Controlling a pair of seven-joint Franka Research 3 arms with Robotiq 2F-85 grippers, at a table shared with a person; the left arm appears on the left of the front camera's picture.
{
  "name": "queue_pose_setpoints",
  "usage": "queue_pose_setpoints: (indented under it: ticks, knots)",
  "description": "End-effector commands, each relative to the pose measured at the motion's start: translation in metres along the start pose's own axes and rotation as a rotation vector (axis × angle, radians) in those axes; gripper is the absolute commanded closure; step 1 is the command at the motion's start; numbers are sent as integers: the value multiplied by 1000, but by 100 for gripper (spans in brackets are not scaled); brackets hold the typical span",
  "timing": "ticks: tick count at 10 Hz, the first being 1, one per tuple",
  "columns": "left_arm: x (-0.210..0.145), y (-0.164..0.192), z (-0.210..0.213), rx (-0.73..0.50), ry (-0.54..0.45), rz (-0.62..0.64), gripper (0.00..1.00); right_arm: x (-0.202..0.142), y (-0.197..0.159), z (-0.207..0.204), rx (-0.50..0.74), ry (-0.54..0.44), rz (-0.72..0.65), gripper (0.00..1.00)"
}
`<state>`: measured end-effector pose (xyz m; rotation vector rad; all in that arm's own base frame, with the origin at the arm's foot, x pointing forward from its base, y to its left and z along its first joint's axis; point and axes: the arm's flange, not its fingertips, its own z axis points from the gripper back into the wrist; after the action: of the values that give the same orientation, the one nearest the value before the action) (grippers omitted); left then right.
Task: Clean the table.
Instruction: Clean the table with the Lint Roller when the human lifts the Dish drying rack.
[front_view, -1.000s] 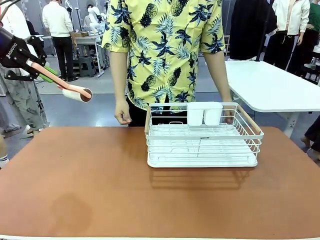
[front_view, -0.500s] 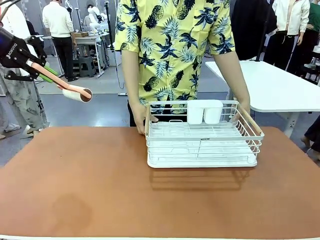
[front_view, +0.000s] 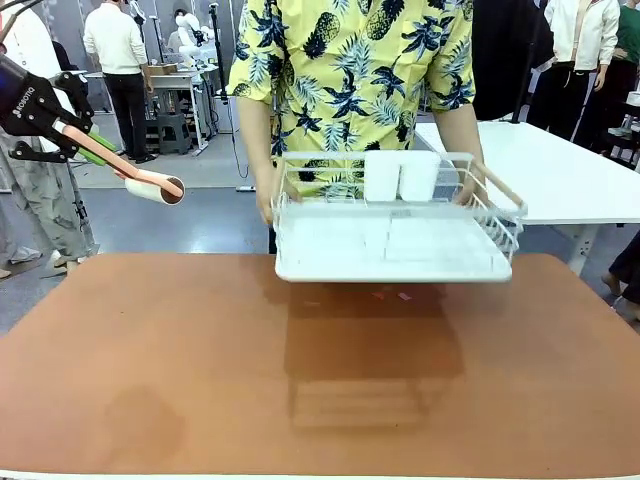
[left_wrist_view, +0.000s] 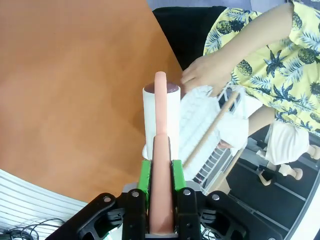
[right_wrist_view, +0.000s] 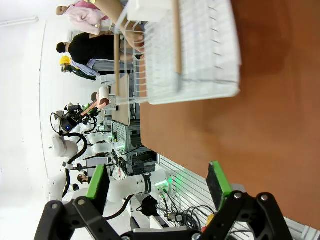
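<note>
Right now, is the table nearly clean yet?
Only started. Done: a person holds the dish rack up off the table, baring the spot beneath. In hand: the left gripper grips a lint roller, held in the air off to the left. To do: small reddish bits lie on that spot, and the right gripper is open and empty.

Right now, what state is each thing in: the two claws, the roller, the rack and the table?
Left claw: shut on the lint roller handle.
Lint roller: held in the air, touching nothing else.
Right claw: open, empty.
Dish rack: held in the air over the table by the person.
White cups: upright at the rack's far side.
Table: bare but for small specks.
</note>
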<state>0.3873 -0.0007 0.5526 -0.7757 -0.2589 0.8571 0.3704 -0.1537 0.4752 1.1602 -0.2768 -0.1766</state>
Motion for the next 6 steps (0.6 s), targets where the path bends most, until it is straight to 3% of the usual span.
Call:
queue_pose_setpoints:
  ticks: [1, 6]
  knots:
    - [0, 0, 1, 2, -9, -1, 99, -2, 2, 2, 9, 5, 12, 0]
    - [0, 0, 1, 2, -9, -1, 99, -2, 2, 2, 9, 5, 12, 0]
